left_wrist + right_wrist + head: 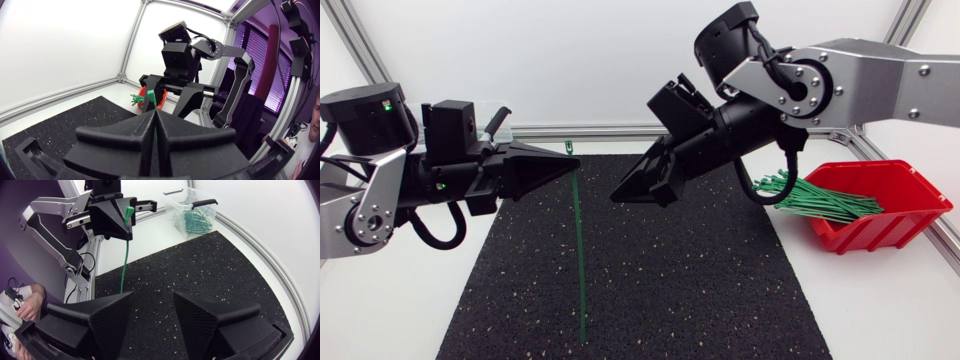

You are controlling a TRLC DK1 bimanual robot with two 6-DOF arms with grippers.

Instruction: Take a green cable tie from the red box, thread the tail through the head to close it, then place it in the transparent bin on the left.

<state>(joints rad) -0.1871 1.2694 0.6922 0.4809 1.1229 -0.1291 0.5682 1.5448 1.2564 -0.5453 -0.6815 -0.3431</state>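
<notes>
Gap between left claw (570, 161) and right claw (637, 198) seems free, save the dangling green cable tie (578, 250).

My left arm (360, 190) comes in level from the side. My left fingers (555, 167) are pressed together on a green cable tie (578, 250), pinching it just under its head, and its tail hangs straight down below the fingertips. My right arm (880, 75) comes in high with the wrist bent down. My right fingers (638, 185) stand apart with nothing between them, tips angled down toward my left fingertips, near but not touching.
</notes>
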